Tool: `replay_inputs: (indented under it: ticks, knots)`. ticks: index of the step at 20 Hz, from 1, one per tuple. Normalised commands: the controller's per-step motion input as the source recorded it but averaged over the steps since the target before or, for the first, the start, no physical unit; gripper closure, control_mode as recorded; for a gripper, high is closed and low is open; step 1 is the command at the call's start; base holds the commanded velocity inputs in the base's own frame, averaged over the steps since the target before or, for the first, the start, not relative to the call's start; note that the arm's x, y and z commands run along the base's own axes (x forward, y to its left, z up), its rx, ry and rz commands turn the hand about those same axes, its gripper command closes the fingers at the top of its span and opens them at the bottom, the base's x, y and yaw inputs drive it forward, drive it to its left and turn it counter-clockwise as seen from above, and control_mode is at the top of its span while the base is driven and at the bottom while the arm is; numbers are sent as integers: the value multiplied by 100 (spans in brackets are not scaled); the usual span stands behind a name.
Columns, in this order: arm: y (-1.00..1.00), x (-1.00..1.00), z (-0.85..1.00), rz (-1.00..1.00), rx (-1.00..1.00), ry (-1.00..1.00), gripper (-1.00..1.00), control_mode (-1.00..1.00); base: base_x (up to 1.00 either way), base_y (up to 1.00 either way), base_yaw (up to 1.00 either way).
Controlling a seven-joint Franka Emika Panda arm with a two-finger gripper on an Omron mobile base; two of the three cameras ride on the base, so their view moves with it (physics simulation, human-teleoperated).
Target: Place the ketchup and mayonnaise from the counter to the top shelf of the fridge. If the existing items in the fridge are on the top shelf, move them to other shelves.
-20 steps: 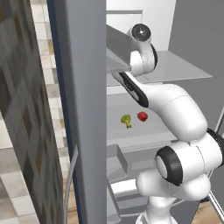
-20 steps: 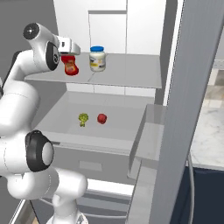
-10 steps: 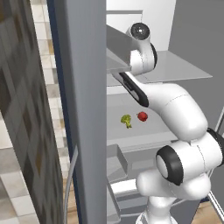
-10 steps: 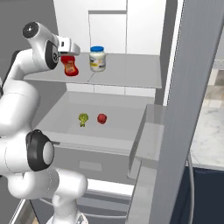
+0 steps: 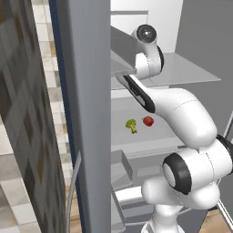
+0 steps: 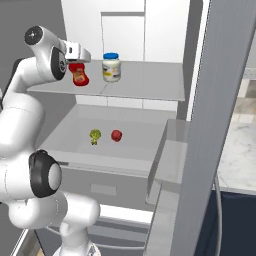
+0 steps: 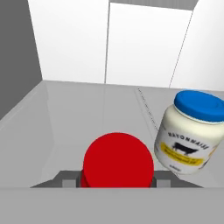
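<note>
In the right base view my gripper (image 6: 78, 64) is shut on the ketchup (image 6: 79, 76), a small red bottle hanging slightly tilted at the left end of the fridge's top shelf (image 6: 145, 85). The mayonnaise (image 6: 111, 66), a creamy jar with a blue lid, stands upright on that shelf just right of it. The hand view looks down on the ketchup's round red top (image 7: 118, 161) between my fingertips (image 7: 66, 182), with the mayonnaise (image 7: 191, 133) close on the right. I cannot tell whether the bottle's base touches the shelf.
A yellow-green floret (image 6: 94, 135) and a small red ball (image 6: 116, 135) lie side by side on the shelf below. They show again in the left base view, floret (image 5: 131, 124) and ball (image 5: 148, 121). The open fridge door (image 6: 215, 130) stands at the right, with its bins below.
</note>
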Motion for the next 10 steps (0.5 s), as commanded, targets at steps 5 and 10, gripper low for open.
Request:
replay_inputs:
  ticks: [5,10]
  knots:
    - [0,0,0,0,0,0,-100,-100,0,0,0]
    - [0,0,0,0,0,0,-100,-100,0,0,0]
